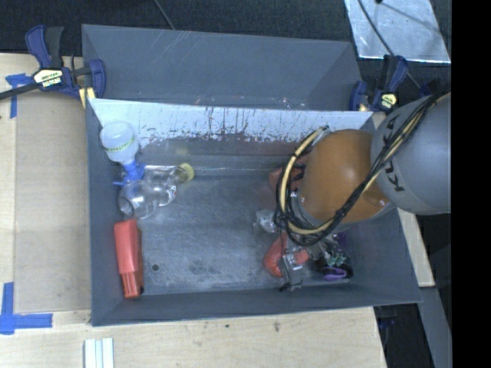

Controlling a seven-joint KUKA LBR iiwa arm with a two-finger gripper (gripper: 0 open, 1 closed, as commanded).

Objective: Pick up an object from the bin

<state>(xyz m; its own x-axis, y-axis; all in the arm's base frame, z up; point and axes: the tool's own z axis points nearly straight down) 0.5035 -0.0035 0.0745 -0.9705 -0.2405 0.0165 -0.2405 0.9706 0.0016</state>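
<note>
One small red rounded object (273,262) lies near the view's lower-right corner of the grey metal bin (230,75), just beside the hand (291,274) on its bin-centre side; whether the hand is wide or narrow cannot be told.

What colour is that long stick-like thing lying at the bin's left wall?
The stick is red, clearest in the camera view.

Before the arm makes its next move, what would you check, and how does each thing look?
1. Gripper down inside the bin: ok.
2. Something within reach: ok, a red object lies beside it, front right.
3. Red object actually gripped: cannot tell.
4. Room around it: not ok, a purple thing crowds its other side.
5. Other things out of the way: ok, red cylinder and clear bottle lie far left.
</note>
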